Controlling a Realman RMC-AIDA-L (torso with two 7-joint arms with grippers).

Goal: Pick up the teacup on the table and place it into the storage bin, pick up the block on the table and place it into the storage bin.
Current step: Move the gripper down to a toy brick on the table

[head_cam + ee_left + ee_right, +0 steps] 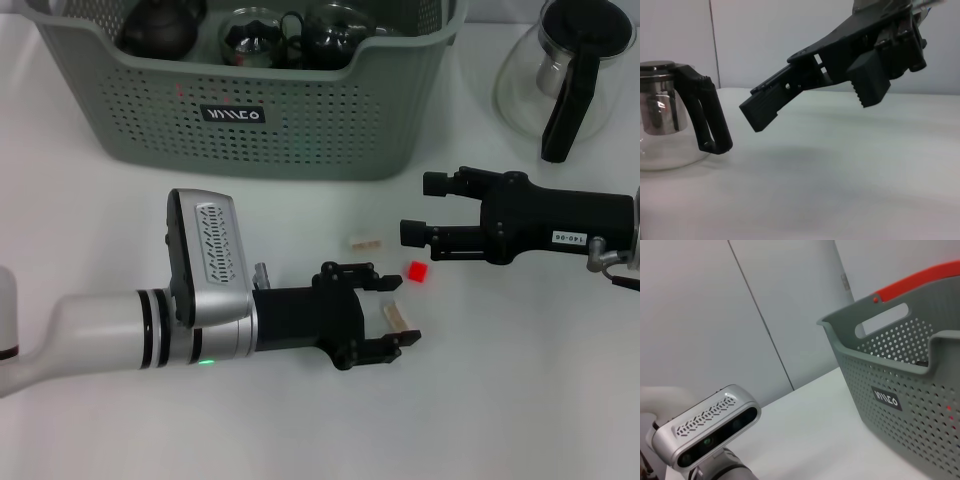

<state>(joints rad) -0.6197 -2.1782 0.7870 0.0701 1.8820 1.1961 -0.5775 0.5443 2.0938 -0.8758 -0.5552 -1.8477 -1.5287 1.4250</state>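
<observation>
Both grippers were seen with jaws apart: the right gripper (pixel 415 208) was best lowered squarely over the red block (pixel 416 271), while the left gripper (pixel 390 312), flanking a tan piece (pixel 397 317), was best kept clear.

lab-like test bench: bare white table (pixel 520 400), plain white walls (pixel 715 315).

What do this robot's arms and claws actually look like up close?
The left arm is a glossy white tube with black rings and a small green light, topped by a silver camera box with a slotted grille. Its left gripper is black, with black pads. The right arm shows as a black housing with a small white label; its right gripper has blocky, ridged black fingers.
</observation>
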